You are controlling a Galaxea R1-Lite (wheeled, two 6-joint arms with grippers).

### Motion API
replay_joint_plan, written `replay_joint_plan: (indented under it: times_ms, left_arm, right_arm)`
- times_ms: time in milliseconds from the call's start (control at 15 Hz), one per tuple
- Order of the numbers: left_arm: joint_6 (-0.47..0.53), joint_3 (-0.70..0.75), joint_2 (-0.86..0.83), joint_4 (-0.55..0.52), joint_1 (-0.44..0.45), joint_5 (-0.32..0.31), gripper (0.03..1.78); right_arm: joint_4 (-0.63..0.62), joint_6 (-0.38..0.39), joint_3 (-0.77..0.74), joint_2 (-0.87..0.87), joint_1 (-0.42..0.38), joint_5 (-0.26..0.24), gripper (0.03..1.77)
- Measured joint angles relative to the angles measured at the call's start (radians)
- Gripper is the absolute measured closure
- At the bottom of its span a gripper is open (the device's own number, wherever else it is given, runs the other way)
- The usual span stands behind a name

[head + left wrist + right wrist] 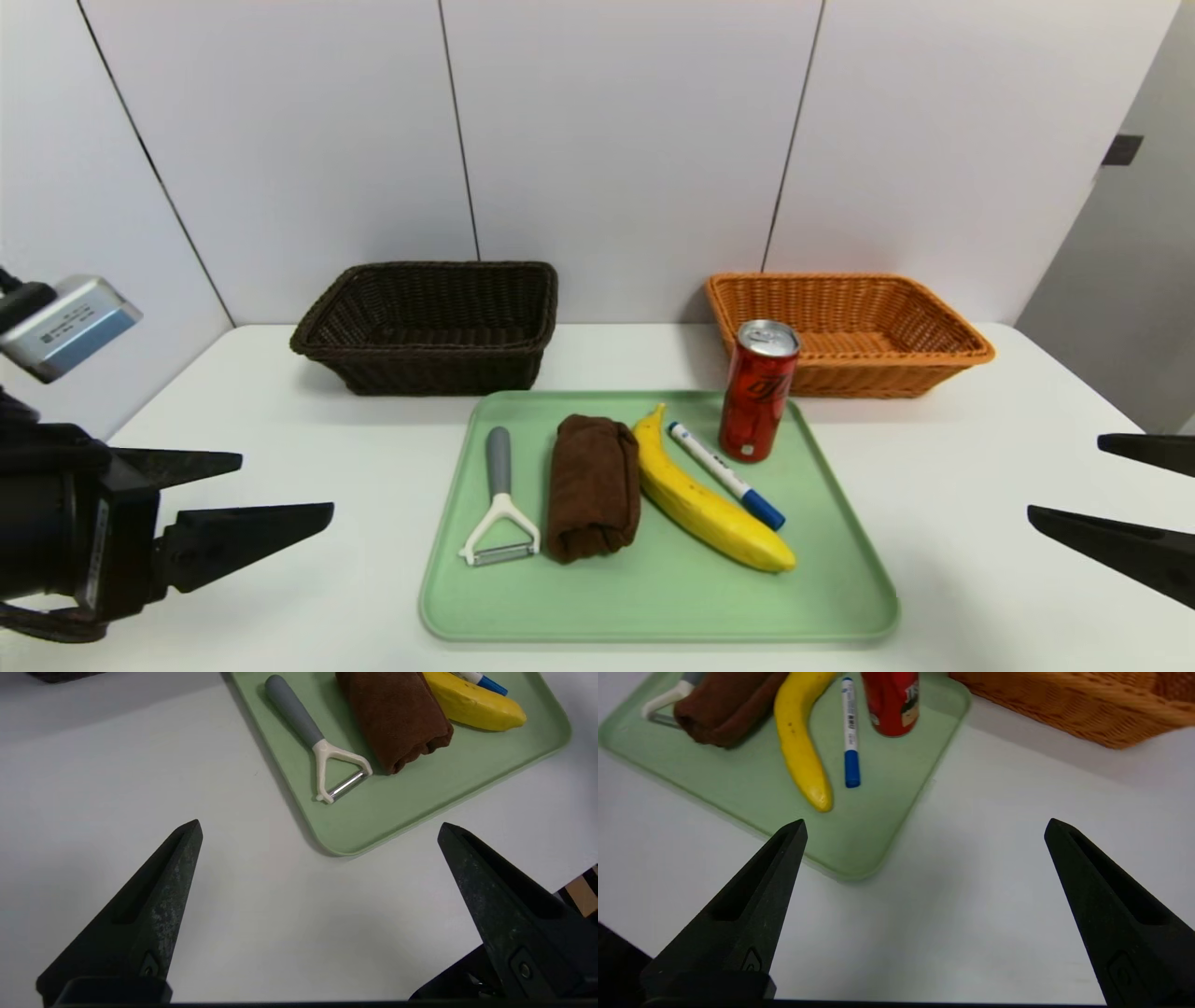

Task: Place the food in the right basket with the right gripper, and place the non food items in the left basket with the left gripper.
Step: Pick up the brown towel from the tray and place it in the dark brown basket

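On a green tray (840, 597) lie, from left to right, a grey-handled white peeler (500, 509), a rolled brown cloth (592, 485), a yellow banana (705, 504) and a white marker with a blue cap (726, 474). A red drink can (758, 390) stands upright at the tray's far right corner. The dark brown left basket (429, 325) and the orange right basket (845, 331) stand behind the tray, both with nothing in them. My left gripper (285, 485) hovers open over the table left of the tray. My right gripper (1064, 478) hovers open to the tray's right.
The white table (980, 448) reaches back to a white panelled wall behind the baskets. Bare tabletop lies under both grippers, either side of the tray. The tray's near corner (343, 847) lies just beyond my left fingertips (191, 833).
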Motion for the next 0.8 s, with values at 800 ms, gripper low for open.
replay_joint_plan:
  times_ms: [800]
  left_arm:
    - [-0.01,-0.048,0.268,-0.119,-0.175,0.031,0.03]
  right_arm:
    - [-0.063,-0.004,-0.032,0.119,0.018,0.041,0.04]
